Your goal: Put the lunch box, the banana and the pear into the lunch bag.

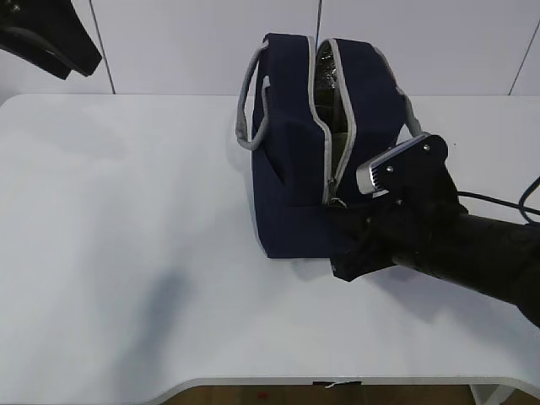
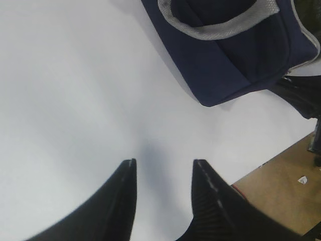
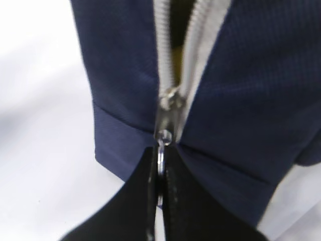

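The navy lunch bag (image 1: 295,160) stands at the middle back of the table, with its grey zipper (image 1: 331,126) parted along the top and down the near end. My right gripper (image 3: 160,163) is shut on the zipper's metal ring pull (image 3: 161,153), just below the slider (image 3: 169,100) low on the bag's near end. My left gripper (image 2: 165,163) hangs open over bare table, left of the bag (image 2: 235,55), with nothing in it. The lunch box, banana and pear are hidden. Only silver lining (image 1: 327,80) and a dim olive strip show through the gap.
Grey handles (image 1: 249,114) arch off both sides of the bag. The white table (image 1: 126,253) stretches to the left and front. Its front edge and the brown floor (image 2: 281,181) lie near my left gripper. A black cable (image 1: 525,198) trails behind my right arm (image 1: 464,240).
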`<state>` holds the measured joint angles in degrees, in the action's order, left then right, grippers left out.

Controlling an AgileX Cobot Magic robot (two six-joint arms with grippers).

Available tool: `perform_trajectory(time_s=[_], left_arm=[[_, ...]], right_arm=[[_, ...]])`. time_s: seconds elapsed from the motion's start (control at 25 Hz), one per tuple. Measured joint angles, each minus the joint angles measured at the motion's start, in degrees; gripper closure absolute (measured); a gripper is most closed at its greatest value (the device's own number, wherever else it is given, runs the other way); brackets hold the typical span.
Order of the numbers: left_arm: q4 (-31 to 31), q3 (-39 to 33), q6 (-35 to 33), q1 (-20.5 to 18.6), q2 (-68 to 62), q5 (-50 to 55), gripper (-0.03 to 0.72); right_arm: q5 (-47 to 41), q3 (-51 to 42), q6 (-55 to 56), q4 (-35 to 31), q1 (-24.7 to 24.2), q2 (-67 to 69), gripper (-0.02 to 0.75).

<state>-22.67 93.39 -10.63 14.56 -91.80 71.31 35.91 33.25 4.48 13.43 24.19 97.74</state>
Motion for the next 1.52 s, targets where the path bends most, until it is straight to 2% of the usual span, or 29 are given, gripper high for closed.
perform_trajectory(time_s=[0.4,0.72,1.16,1.36,1.52], left_arm=[[0.00,0.00,0.00,0.00,0.00,0.00,0.410],[0.00,0.00,0.00,0.00,0.00,0.00,0.410],[-0.34,-0.38,0.00,0.00,0.00,0.00,0.423],[-0.44,-5.28,0.00,0.00,0.00,0.00,0.423],[-0.44,-9.13,-0.71,0.94,0.00,0.00,0.423]], right_arm=[[-8.32,0.00,4.82,8.27,0.00,-9.52,0.731],[-14.92,2.59,5.58,9.36,0.00,-14.52,0.731],[-32.86,19.41,9.99,9.63,0.00,-15.51,0.731],[-39.30,25.43,12.42,9.08,0.00,-15.40,0.731],[-43.38,28.83,12.95,4.42,0.00,-14.38,0.731]])
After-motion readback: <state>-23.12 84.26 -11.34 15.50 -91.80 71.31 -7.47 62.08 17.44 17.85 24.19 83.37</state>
